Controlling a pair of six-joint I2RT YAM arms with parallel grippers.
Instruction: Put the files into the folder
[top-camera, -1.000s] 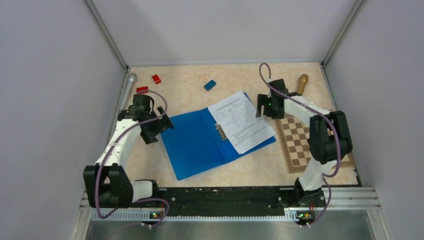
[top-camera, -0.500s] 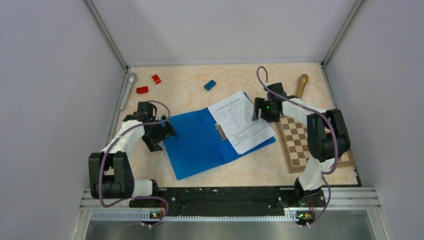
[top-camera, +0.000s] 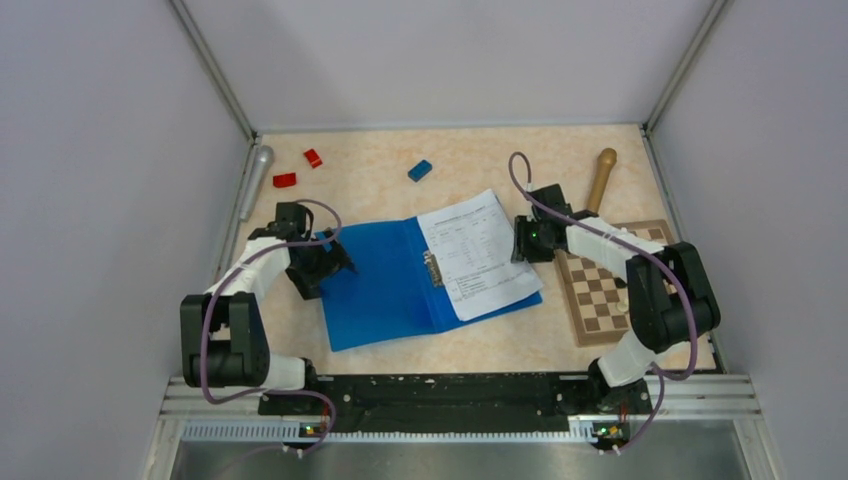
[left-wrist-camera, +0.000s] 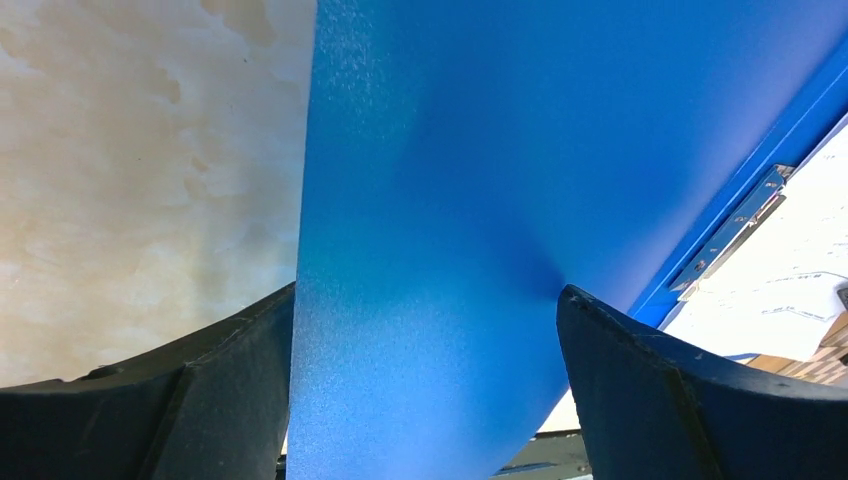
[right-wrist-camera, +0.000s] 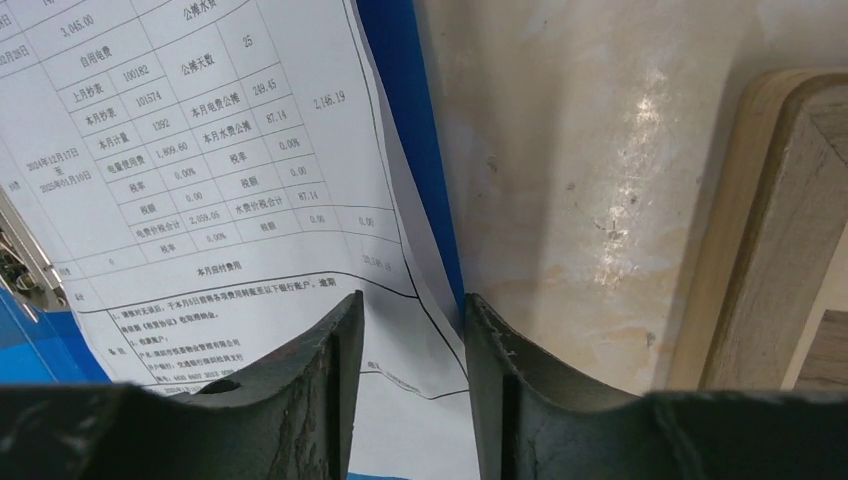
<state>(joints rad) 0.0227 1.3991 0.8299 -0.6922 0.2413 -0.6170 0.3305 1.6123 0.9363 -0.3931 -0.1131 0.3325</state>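
The beige marbled table (top-camera: 500, 345) carries an open blue folder (top-camera: 385, 285), lying flat at its middle with both covers spread. A wooden chessboard (top-camera: 610, 290) sits to the right of it, near the table's right edge. The files (top-camera: 478, 255), white sheets printed with tables and text, rest on the folder's right half, their upper corner reaching past its far edge and their inner edge beside the metal clip (top-camera: 433, 268) at the spine.

The left gripper (left-wrist-camera: 425, 300) is low at the folder's left cover, fingers (left-wrist-camera: 230, 390) spread wide with the blue plastic showing between them. The right gripper (right-wrist-camera: 412, 300) is at the right edge of the sheets, between folder and chessboard, fingers (right-wrist-camera: 300, 390) drawn close with a narrow gap left; the paper's edge and the folder's blue margin run into that gap.

A wooden club (top-camera: 602, 175) lies beyond the chessboard, a grey metal cylinder (top-camera: 256, 175) along the left wall. Near the far edge are two red blocks (top-camera: 285, 180) and a small blue block (top-camera: 420, 170)
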